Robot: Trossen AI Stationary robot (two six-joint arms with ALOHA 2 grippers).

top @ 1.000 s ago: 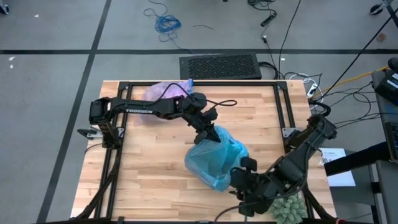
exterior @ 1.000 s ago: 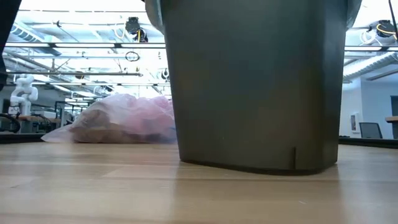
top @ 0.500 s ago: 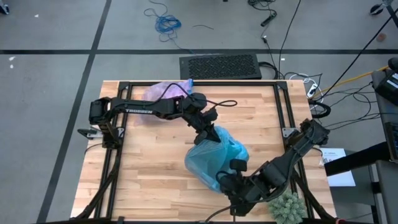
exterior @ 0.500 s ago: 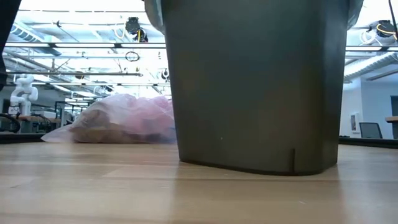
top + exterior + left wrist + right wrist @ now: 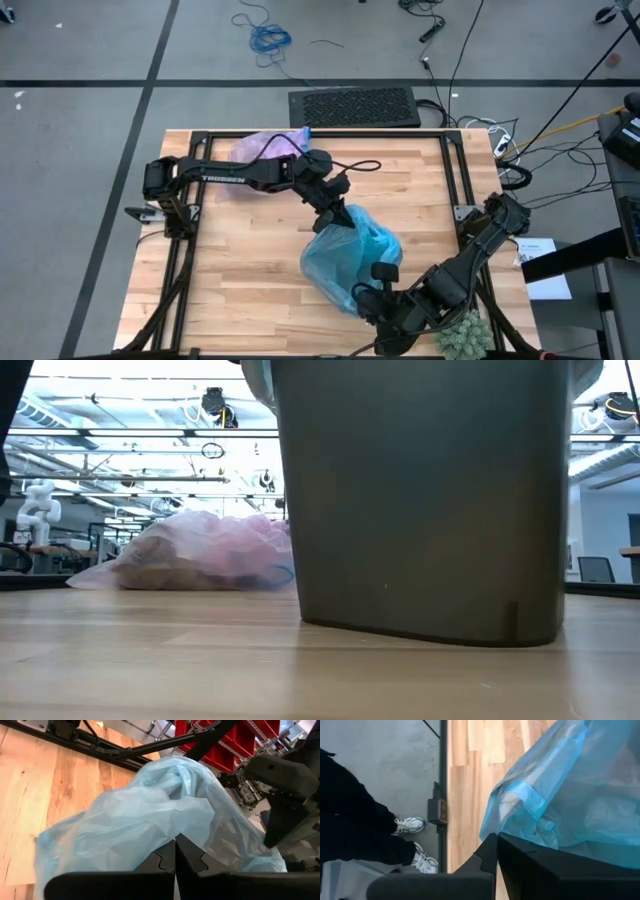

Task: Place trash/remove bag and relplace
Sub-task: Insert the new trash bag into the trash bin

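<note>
A light blue plastic bag point(image 5: 350, 255) is draped over the dark grey bin point(image 5: 420, 500), which stands on the table's near middle. My left gripper point(image 5: 335, 215) is shut at the blue bag's far side, my right gripper point(image 5: 368, 295) is shut at its near side. The lavender-pink bag point(image 5: 265, 148) lies on its side at the table's far left. Brown trash point(image 5: 160, 555) shows dimly through its plastic in the low view. My left gripper pinches a bunched fold of the blue bag's far edge point(image 5: 172, 827) between its two fingers, coming from the table's left and slanting slightly down. The plastic rises in a slack heap beyond the fingers. My right gripper pinches the blue bag's near edge point(image 5: 490, 827) at the fingertips point(image 5: 492, 845), slanting down from the table's near right. The plastic there is crumpled and spreads away over the bin.
A green spiky plant point(image 5: 462, 335) sits at the near right corner, close to my right arm. A black frame point(image 5: 455, 170) runs round the tabletop. A person's shoes point(image 5: 410, 825) stand on the floor beside the table's near edge. Bare wood lies at the near left.
My right gripper has moved toward the table's left and slightly down to the blue bag's near edge, rolled a little, and shut on it. The bin with the blue bag has slid slightly toward the table's right.
</note>
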